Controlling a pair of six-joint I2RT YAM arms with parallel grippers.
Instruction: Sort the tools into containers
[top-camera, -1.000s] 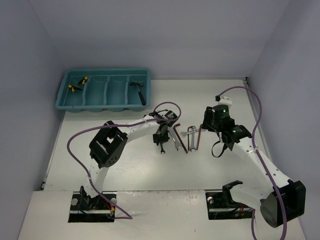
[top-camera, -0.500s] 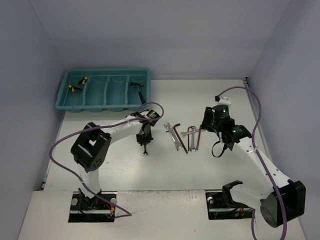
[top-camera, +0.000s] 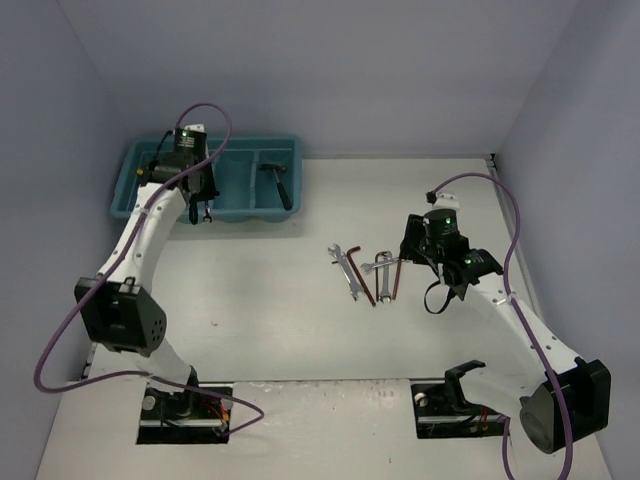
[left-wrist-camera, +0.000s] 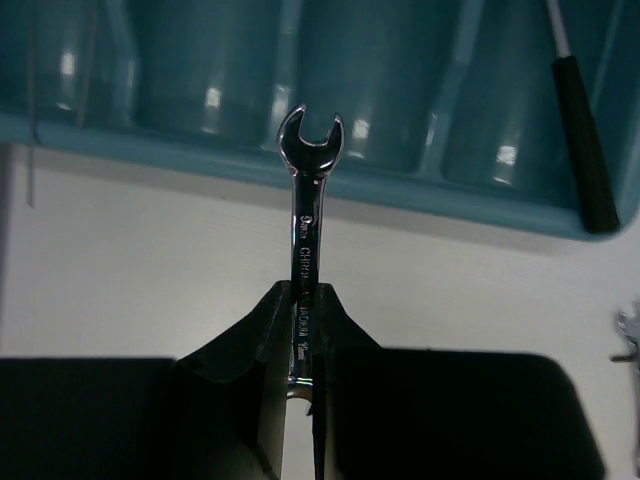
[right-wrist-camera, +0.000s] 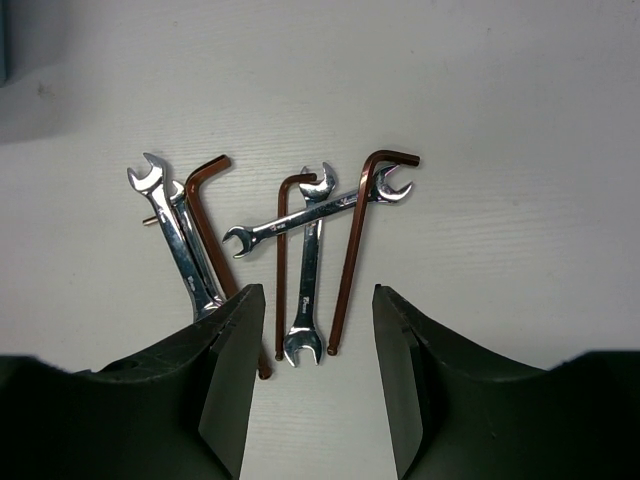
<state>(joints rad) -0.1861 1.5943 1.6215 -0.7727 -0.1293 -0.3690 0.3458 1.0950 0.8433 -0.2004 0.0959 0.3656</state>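
Observation:
My left gripper (top-camera: 203, 203) is shut on a silver wrench (left-wrist-camera: 305, 240) and holds it over the near rim of the teal tray (top-camera: 235, 214). In the left wrist view the wrench's open end points at the tray's middle compartments (left-wrist-camera: 400, 110). A dark-handled hammer (top-camera: 279, 185) lies in the rightmost compartment. My left arm hides the leftmost compartment. My right gripper (right-wrist-camera: 316, 296) is open well above the table, by a pile. The pile holds four silver wrenches (right-wrist-camera: 309, 290) and three dark red L-shaped keys (right-wrist-camera: 351, 255), and it shows mid-table in the top view (top-camera: 365, 272).
The tray stands at the table's far left against the back wall. Purple cables loop from both arms. The hammer's handle (left-wrist-camera: 582, 140) shows at the right of the left wrist view.
My left arm has swung from mid-table back and left to the tray, carrying the wrench. The right arm and the pile have not moved.

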